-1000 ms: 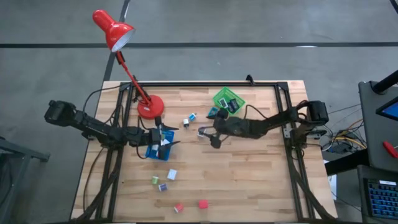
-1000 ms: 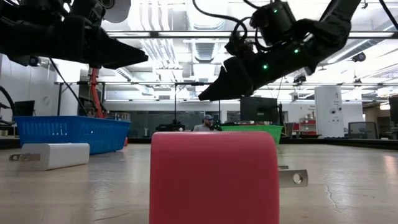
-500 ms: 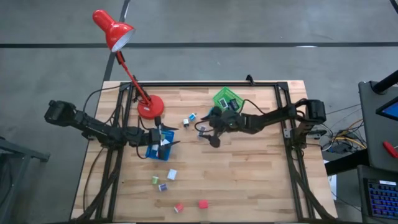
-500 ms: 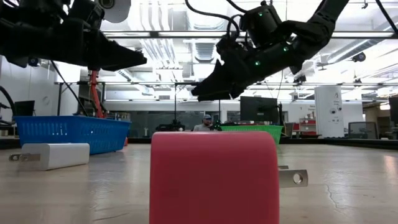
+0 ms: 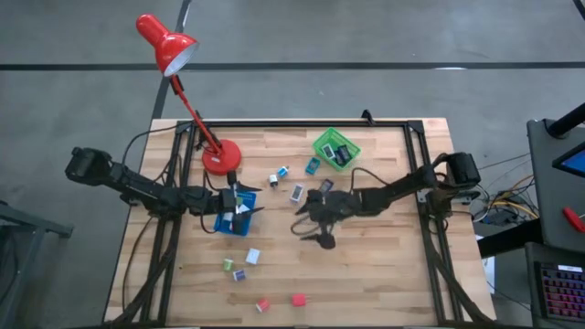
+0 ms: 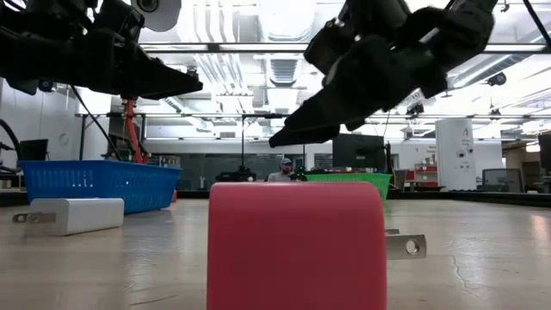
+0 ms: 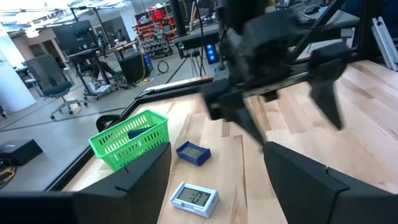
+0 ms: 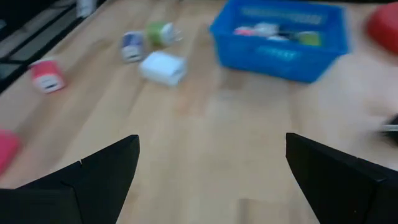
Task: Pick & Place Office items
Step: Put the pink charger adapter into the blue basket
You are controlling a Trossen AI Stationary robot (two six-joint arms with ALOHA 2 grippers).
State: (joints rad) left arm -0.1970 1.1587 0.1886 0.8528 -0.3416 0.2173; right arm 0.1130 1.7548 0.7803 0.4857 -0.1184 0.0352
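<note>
**Both arms above the table, office items scattered on the wood**

The right gripper [image 5: 315,228] is seen over the bare middle of the table [image 5: 384,265], its fingers [image 8: 93,171] spread wide with nothing between them. The left gripper [image 5: 245,203] is held above the blue tray [image 5: 222,223], fingers [image 7: 298,174] parted and empty. Loose office items are shown toward the table's front: a white block [image 5: 253,256], a green piece [image 5: 228,264], a purple-marked piece [image 5: 239,274] and two red blocks [image 5: 262,305] [image 5: 298,300]. Three flat rectangular pieces [image 5: 298,193] [image 5: 313,165] lie between the tray and the green basket [image 5: 320,146]; further pieces are held inside the basket and the tray. The red desk lamp [image 5: 219,160] stands at the rear left. In the low view, a person [image 6: 286,171] is seen far behind the table.
</note>
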